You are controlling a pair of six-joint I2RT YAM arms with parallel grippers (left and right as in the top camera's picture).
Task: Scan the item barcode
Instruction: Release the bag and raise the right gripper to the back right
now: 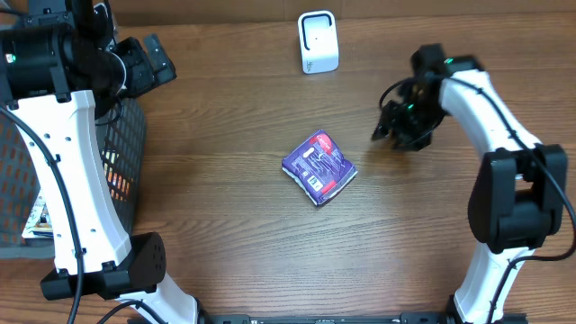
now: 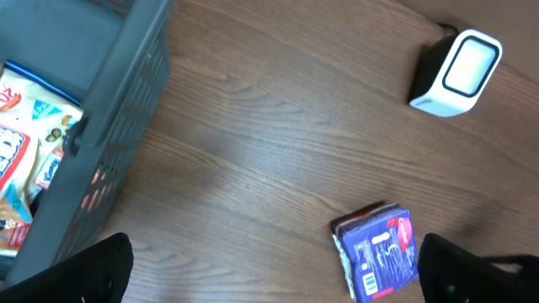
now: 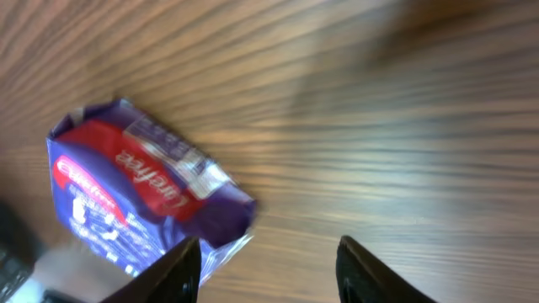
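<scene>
Purple package [image 1: 319,166] lies flat near the middle of the wooden table [image 1: 225,238], well apart from both arms, with the white scanner [image 1: 318,42] standing upright at the far edge beyond it. The right gripper [image 1: 396,121] hangs to the package's right without touching it. Seen from its wrist, its two dark fingers [image 3: 181,269] stand parted with bare wood and a corner of the package between them. The package shows blurred off to one side there, one corner cut off behind a finger. The left gripper [image 1: 148,61] hovers near the dark mesh basket [image 1: 130,153] at the table's left, spread wide and holding nothing. Only its fingertips [image 2: 105,269] enter its wrist view, at the bottom corners. The basket runs out of frame, its bright packets [image 2: 25,151] partly hidden by the wall; a pale label on the package is too small to read
</scene>
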